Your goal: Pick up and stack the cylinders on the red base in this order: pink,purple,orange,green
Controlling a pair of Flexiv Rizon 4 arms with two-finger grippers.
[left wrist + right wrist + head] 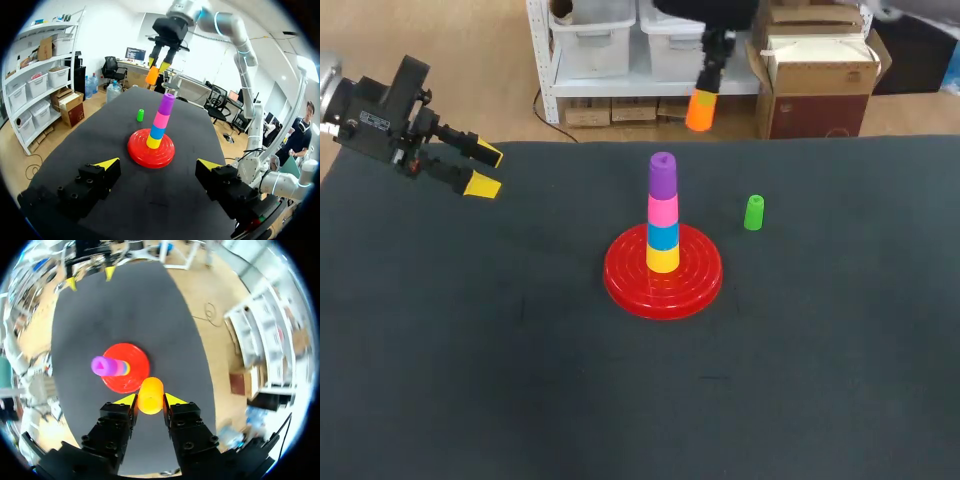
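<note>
Dark table (470, 350) bears red base (623, 282); right tool (150, 400) clamps orange cylinder (150, 391), left tool (485, 169) gapes apart

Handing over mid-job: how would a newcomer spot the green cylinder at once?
Find the red base in the middle of the dark table, carrying a tower of coloured cylinders. To its right in the head view, the green cylinder stands upright on the table. It is the only cylinder neither stacked nor held by the right gripper.
</note>
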